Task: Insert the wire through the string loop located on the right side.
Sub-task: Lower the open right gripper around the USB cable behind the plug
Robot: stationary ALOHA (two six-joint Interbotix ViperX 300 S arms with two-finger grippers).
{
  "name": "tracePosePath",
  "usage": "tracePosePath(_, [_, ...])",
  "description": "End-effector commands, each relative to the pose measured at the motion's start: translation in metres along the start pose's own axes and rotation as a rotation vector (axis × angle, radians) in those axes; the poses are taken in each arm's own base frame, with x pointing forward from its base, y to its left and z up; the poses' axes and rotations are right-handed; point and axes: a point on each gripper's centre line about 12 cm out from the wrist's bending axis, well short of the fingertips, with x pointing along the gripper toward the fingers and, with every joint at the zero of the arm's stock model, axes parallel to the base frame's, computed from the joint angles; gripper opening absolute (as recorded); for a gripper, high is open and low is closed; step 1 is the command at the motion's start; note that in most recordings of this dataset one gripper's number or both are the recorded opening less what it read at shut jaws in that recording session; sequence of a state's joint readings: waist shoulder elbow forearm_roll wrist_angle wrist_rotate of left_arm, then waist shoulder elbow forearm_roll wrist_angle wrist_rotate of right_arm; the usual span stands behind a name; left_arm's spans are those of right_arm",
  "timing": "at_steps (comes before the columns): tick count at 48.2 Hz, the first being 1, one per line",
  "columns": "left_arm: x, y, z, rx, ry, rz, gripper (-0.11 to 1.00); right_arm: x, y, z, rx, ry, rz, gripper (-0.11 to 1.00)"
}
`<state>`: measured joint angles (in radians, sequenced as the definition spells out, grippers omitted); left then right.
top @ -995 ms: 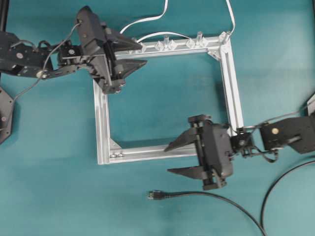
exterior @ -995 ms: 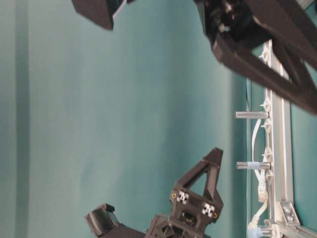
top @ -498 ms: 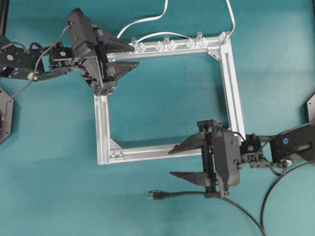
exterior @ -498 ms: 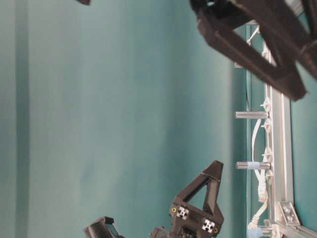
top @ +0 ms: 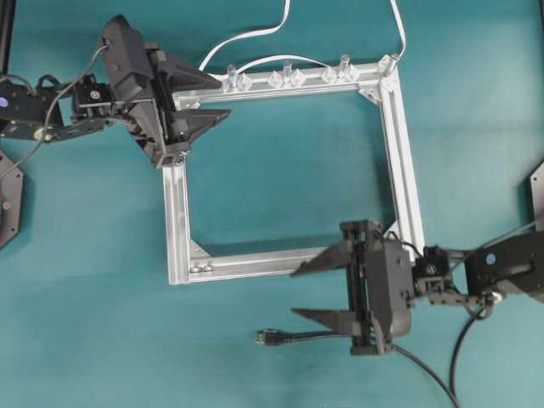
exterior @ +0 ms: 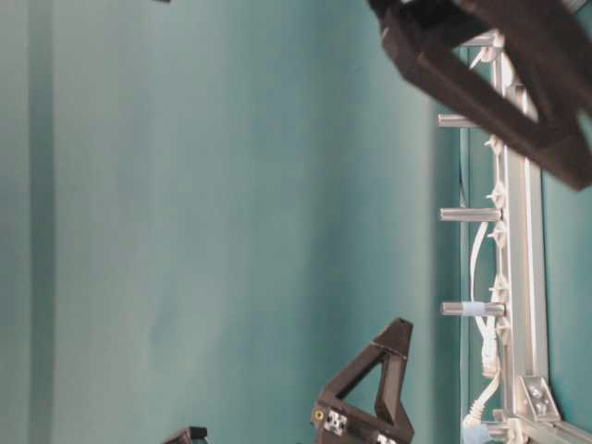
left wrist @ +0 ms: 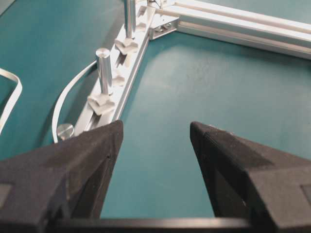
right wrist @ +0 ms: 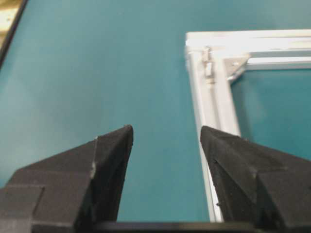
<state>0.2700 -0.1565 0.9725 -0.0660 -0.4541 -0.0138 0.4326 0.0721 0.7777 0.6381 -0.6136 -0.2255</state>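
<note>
- Hovering with jaws spread wide and empty, the right gripper [top: 304,291] sits just above the wire [top: 340,337] in the overhead view; the plug [top: 267,337] lies a bit left of the fingertips, cable running left-right then curving off to the lower right
- left gripper [top: 200,100], also apart, is way off at the aluminium frame [top: 174,212] top-left corner; right arm's clearly nearer
- vs a second ago, the right gripper has slid down toward the wire; left one has backed off leftward
- can't make out the string loop

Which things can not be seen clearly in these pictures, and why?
- String loop: hidden by the right gripper in the overhead view.
- Wire: its run passes under the right gripper in the overhead view.
- Left gripper: covers the frame's corner in the overhead view.
</note>
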Motion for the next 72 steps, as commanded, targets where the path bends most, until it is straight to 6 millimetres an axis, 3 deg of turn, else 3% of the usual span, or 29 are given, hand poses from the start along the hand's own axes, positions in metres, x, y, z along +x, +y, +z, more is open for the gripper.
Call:
tracePosePath(1, [-0.003,-0.001,0.008,-0.001,-0.027,-0.005,0.69,0.0,0.011,0.006,0.007,-0.022,0.021,0.68])
tracePosePath(19, [-0.003,-0.002,0.008,-0.002,-0.027,-0.006,0.69,0.012,0.036,-0.017,0.02,0.002,0.031,0.68])
tracePosePath(51, [-0.002,-0.005,0.006,-0.003,-0.004,-0.014,0.69,0.031,0.035,-0.062,-0.026,0.093,0.005,0.68])
tracePosePath(72, [-0.001,-0.007,0.005,-0.004,0.004,-0.02,0.69,0.041,0.036,-0.077,-0.041,0.119,-0.003,0.68])
